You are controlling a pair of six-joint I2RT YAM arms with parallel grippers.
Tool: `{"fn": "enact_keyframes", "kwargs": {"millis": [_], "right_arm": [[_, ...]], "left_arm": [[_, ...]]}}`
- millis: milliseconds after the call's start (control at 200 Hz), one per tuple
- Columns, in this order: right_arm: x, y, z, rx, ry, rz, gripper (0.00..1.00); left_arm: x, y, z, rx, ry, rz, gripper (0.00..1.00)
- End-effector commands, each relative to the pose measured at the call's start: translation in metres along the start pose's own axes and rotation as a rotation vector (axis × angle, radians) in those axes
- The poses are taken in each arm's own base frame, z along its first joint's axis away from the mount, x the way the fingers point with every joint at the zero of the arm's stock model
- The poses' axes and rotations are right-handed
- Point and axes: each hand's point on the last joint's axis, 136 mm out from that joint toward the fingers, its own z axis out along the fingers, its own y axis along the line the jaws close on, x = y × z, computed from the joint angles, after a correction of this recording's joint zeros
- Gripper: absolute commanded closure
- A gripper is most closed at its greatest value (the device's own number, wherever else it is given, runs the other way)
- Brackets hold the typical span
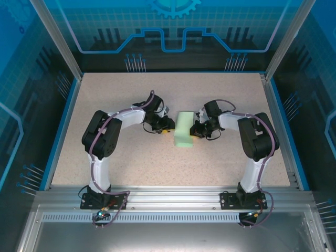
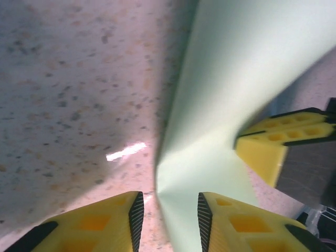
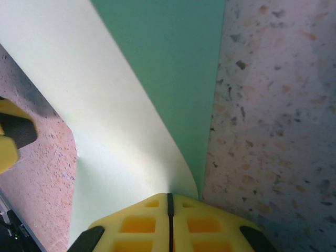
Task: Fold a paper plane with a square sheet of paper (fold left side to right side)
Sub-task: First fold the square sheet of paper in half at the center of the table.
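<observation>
We judge the first fold, left side over to right, to be in hand. The square sheet of paper (image 1: 185, 130) lies doubled on the tabletop (image 1: 131, 168) between the two tools, and its bend is rounded, not creased. The right tool (image 3: 169, 202) is closed tight, its jaws meeting on the sheet's edge. Ahead of it the sheet fans out in a pale upper layer and a shadowed lower one. The left tool (image 2: 168, 210) stands partly open. The rounded bend runs into the gap between its jaws, against the right-hand one, and is unpinched as far as we can tell. The next move calls for keeping the edges matched while the bend is pressed flat into a crease.
</observation>
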Motion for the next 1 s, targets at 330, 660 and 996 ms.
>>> {"fn": "enact_keyframes", "kwargs": {"millis": [330, 660, 996], "right_arm": [[0.035, -0.051, 0.010, 0.204, 0.104, 0.080, 0.92], [0.038, -0.054, 0.010, 0.221, 0.111, 0.082, 0.92], [0.039, -0.056, 0.010, 0.233, 0.119, 0.081, 0.92]], "left_arm": [[-0.010, -0.046, 0.030, 0.114, 0.047, 0.083, 0.67], [-0.020, -0.012, 0.054, -0.009, 0.049, 0.046, 0.67], [-0.022, 0.024, 0.044, -0.096, 0.035, -0.003, 0.66]]}}
